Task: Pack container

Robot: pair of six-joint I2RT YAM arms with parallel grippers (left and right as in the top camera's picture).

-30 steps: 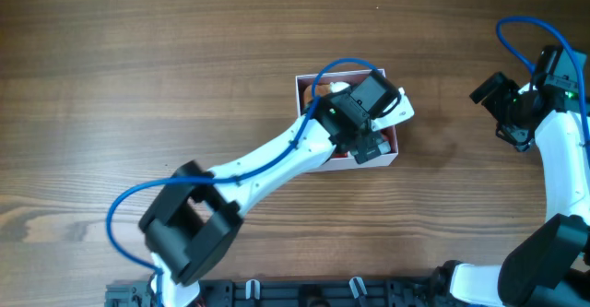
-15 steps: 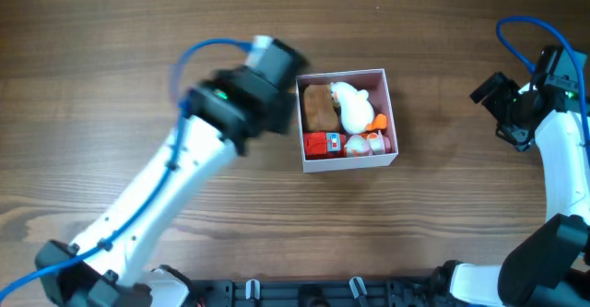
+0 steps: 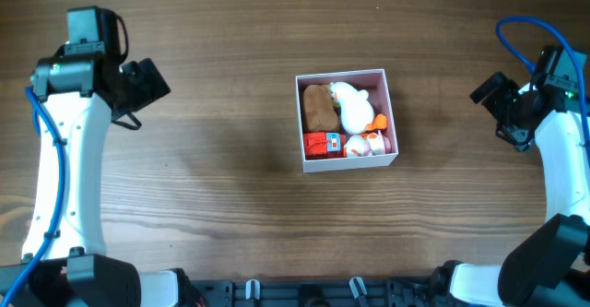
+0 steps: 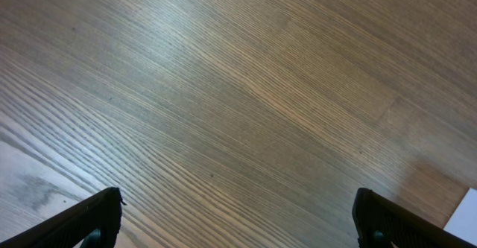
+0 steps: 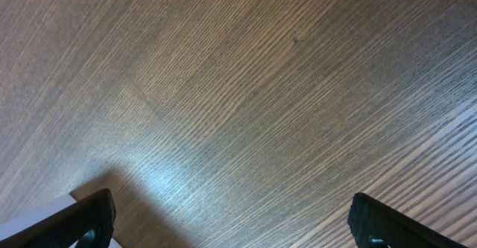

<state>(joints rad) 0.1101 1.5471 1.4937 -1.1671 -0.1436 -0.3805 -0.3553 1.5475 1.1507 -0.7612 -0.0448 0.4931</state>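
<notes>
The container point(image 3: 351, 162) sat flat near the middle of the wooden table point(image 3: 230, 187), with its open top facing up. Four small toys lay inside it. A brown toy point(image 3: 318, 107) was at 10 o'clock in the box and a white toy point(image 3: 350, 104) was at 1 o'clock. A red toy point(image 3: 323, 144) was at 7 o'clock and a little pink and orange toy point(image 3: 370, 143) was at 5 o'clock. They touched each other and filled most of the floor, likely packed close so that all would fit. No toy lay out on the table, so the packing looked done or nearly done.

The left gripper point(image 3: 152, 86) hung well apart from the box, at about 9 o'clock from it. In its own camera the left gripper's fingers stood wide apart with only bare wood between them, so it held nothing. The right gripper point(image 3: 499, 110) hung well apart at 3 o'clock. Its fingers were wide apart too, and it held nothing. Both arms seemed pulled back to the sides, probably to keep out of the way of the box.
</notes>
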